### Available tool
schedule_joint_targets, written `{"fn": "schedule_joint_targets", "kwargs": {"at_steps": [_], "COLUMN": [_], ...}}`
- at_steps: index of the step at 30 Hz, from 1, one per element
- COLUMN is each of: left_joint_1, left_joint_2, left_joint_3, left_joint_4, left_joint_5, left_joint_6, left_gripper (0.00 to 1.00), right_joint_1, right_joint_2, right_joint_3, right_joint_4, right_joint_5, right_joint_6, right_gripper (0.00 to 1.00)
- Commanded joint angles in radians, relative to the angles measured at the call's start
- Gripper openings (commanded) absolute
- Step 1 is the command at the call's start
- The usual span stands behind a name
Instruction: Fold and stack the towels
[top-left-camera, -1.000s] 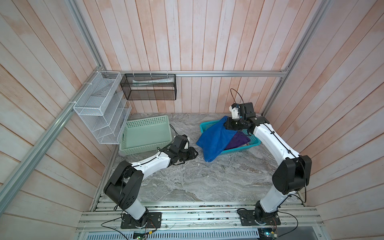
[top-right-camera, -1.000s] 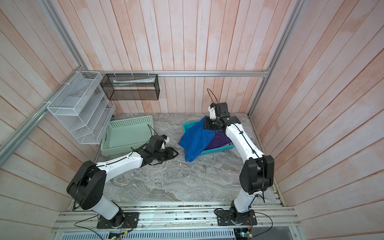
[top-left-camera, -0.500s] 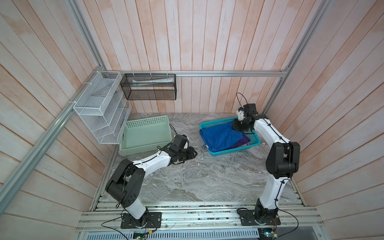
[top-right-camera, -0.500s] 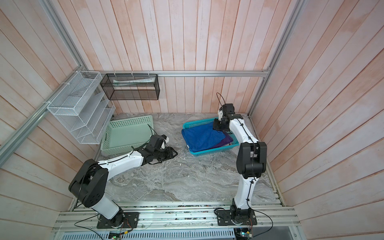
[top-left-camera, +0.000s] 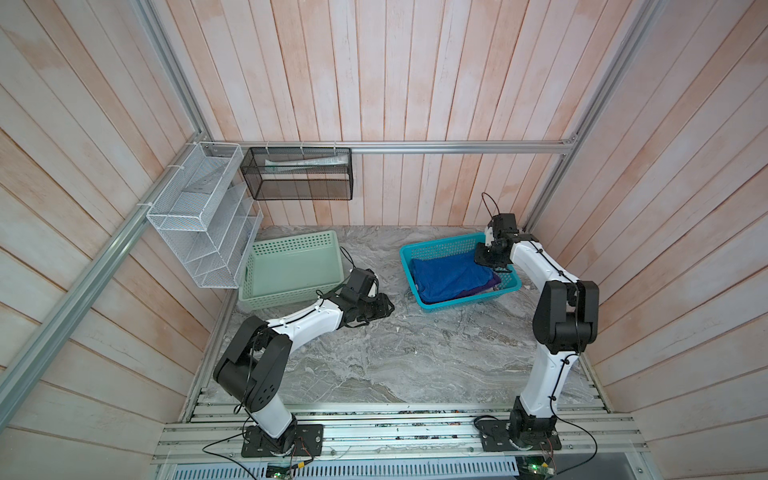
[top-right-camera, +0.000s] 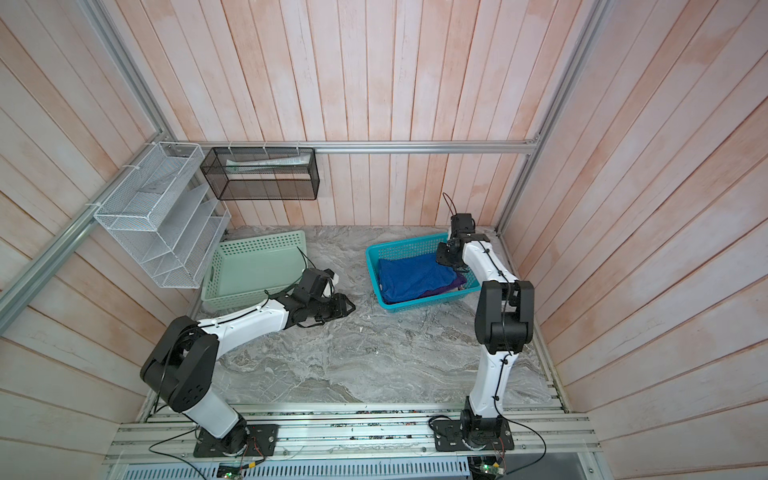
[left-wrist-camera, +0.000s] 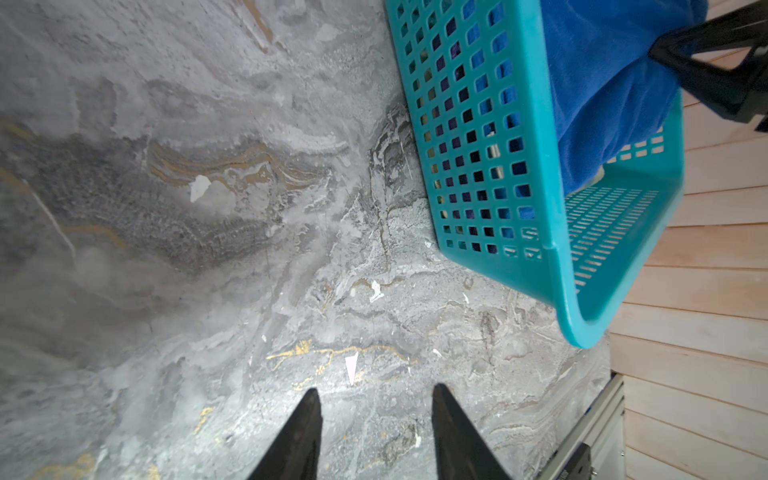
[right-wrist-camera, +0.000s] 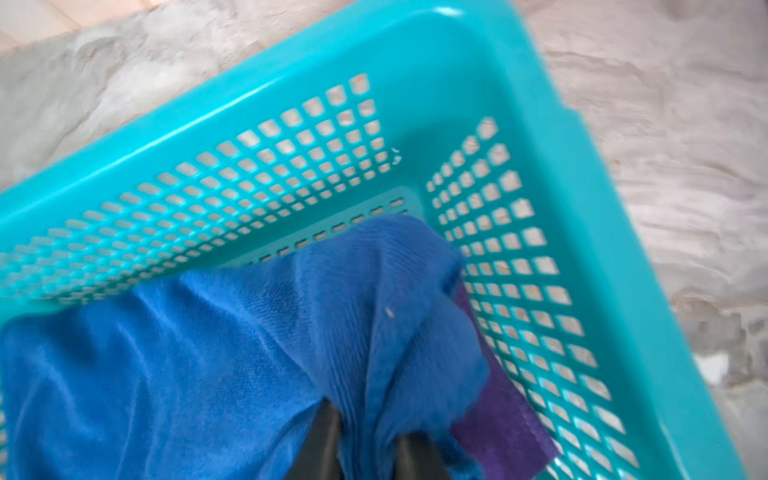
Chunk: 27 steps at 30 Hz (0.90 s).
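In the teal basket (top-left-camera: 440, 248): blue towel (top-left-camera: 451, 278) on top, purple towel (right-wrist-camera: 500, 415) beneath. The right pincer (right-wrist-camera: 368, 432) straddles a blue fold, jaws apart; gripping or not, cannot tell. The left pincer (left-wrist-camera: 375, 390) open, empty, over bench (top-left-camera: 415, 353).

Two baskets sit toward the far side of the tabletop (top-left-camera: 395, 345), well apart: the left basket (top-left-camera: 291, 245) by the left wall, the right basket (top-left-camera: 436, 249) toward the far right corner. A wire rack (top-left-camera: 199, 220) hangs on the left wall beside the left basket, and a mesh box (top-left-camera: 299, 174) hangs on the far wall to the rack's right. In the right basket the upper towel (top-left-camera: 449, 278) lies on the lower towel (right-wrist-camera: 498, 415), whose edge shows at the right. The right gripper (top-left-camera: 490, 259) hangs over that basket's far right corner — a fold of the upper towel between its jaws. The left gripper (top-left-camera: 384, 307) sits low between the baskets, near the left basket's right corner — jaws apart, pointing toward the right basket.
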Motion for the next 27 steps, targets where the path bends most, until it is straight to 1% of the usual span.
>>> {"fn": "schedule_joint_targets", "kwargs": {"at_steps": [1,3,5,7,8,9,11,12,14,15,16,17,18,19,21,23,25,27], "left_joint_1": [0.015,0.026,0.041,0.065,0.081,0.103,0.148,0.172,0.221,0.245,0.277,0.316,0.351,0.379,0.414,0.425,0.433,0.438], "left_joint_2": [-0.049,-0.078,-0.117,-0.169,-0.194,-0.224,-0.288,-0.322,-0.399,-0.438,-0.472,-0.499,-0.526,-0.546,-0.572,-0.6,-0.641,-0.679], "left_joint_3": [0.053,0.075,0.092,0.092,0.09,0.081,0.047,0.017,-0.046,-0.081,-0.116,-0.144,-0.171,-0.191,-0.214,-0.266,-0.357,-0.465], "left_joint_4": [-0.073,-0.12,-0.16,-0.192,-0.202,-0.211,-0.209,-0.196,-0.16,-0.134,-0.108,-0.076,-0.044,-0.024,0.005,0.07,0.19,0.331], "left_joint_5": [-0.056,-0.094,-0.144,-0.196,-0.216,-0.234,-0.269,-0.295,-0.338,-0.364,-0.351,-0.294,-0.263,-0.274,-0.321,-0.411,-0.494,-0.559], "left_joint_6": [0.084,0.137,0.188,0.237,0.253,0.271,0.297,0.308,0.34,0.356,0.377,0.415,0.438,0.449,0.487,0.543,0.601,0.658], "left_gripper": [0.48,0.5,0.51,0.54,0.56,0.59,0.66,0.72,0.81,0.87,0.92,0.93,0.95,0.96,1.0,1.0,1.0,1.0], "right_joint_1": [-0.008,-0.009,-0.009,-0.009,-0.009,-0.009,-0.009,-0.007,-0.007,-0.006,-0.006,-0.008,-0.008,-0.009,-0.009,-0.01,-0.008,-0.009], "right_joint_2": [-0.067,-0.121,-0.201,-0.296,-0.338,-0.384,-0.496,-0.561,-0.684,-0.749,-0.81,-0.859,-0.907,-0.946,-0.992,-1.012,-0.997,-0.959], "right_joint_3": [0.025,-0.004,-0.059,-0.14,-0.177,-0.226,-0.338,-0.42,-0.592,-0.691,-0.795,-0.881,-0.982,-1.066,-1.193,-1.292,-1.372,-1.409], "right_joint_4": [-0.011,0.003,0.036,0.083,0.102,0.132,0.205,0.263,0.402,0.487,0.579,0.664,0.757,0.839,0.974,1.102,1.227,1.302], "right_joint_5": [0.041,0.035,0.037,0.043,0.052,0.055,0.061,0.072,0.086,0.101,0.118,0.122,0.131,0.152,0.168,0.159,0.158,0.161], "right_joint_6": [0.001,0.005,0.008,0.013,0.02,0.025,0.022,0.027,0.025,0.023,0.015,-0.001,-0.015,-0.019,-0.023,-0.036,-0.056,-0.08], "right_gripper": [0.49,0.53,0.55,0.61,0.68,0.72,0.77,0.79,0.88,0.9,0.92,0.93,0.97,0.98,0.98,0.98,0.98,0.98]}}
